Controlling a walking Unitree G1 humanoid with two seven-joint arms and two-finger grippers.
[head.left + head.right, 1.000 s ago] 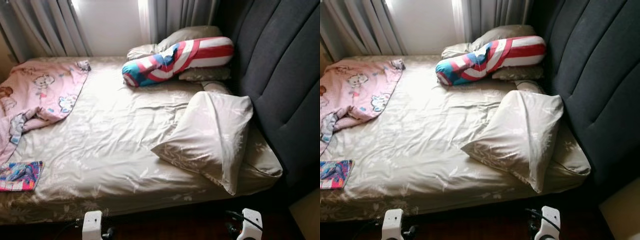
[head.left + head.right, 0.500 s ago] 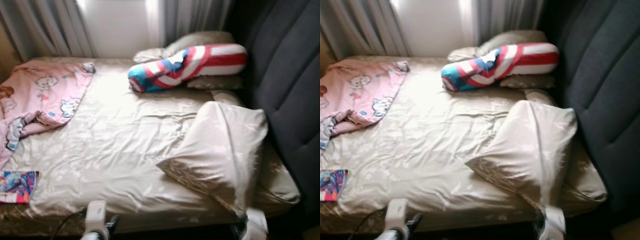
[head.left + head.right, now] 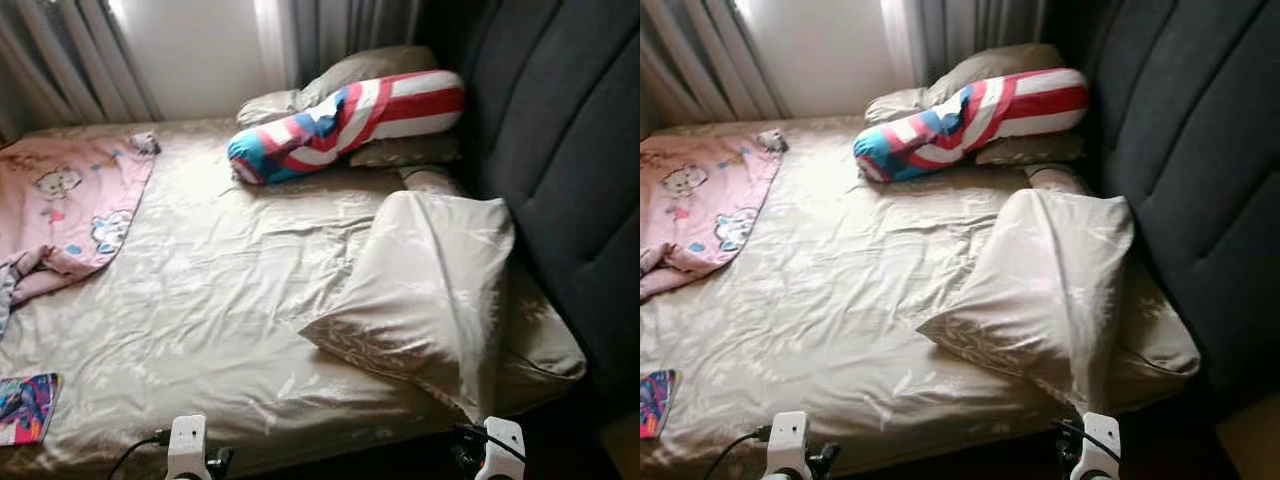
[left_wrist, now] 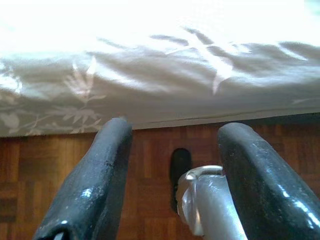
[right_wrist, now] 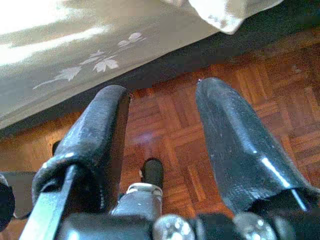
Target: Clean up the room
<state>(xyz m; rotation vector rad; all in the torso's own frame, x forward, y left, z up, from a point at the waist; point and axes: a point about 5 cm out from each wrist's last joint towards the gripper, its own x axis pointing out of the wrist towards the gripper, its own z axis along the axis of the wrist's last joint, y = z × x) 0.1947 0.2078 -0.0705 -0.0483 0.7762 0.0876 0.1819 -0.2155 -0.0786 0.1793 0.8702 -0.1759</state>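
Observation:
A bed with a creased beige sheet (image 3: 220,280) lies before me. A large beige pillow (image 3: 430,285) lies askew near the front right corner, its tip reaching the mattress edge. A red, white and blue striped bolster (image 3: 345,120) lies by the headboard, on smaller beige pillows (image 3: 370,68). A crumpled pink cartoon blanket (image 3: 60,205) covers the far left. A colourful flat item (image 3: 25,408) sits at the front left edge. My left gripper (image 4: 175,135) and right gripper (image 5: 162,92) hang open over the wood floor beside the bed, holding nothing.
A dark grey padded headboard (image 3: 560,150) runs along the right side. Grey curtains (image 3: 330,30) and a bright window close off the far side. Parquet floor (image 5: 170,125) shows below the mattress edge, where my wrists (image 3: 187,445) hang low.
The whole picture rocked and shifted as my head moved, so the bed now sits further left in view. Nothing on the bed has moved; both arms still hang low.

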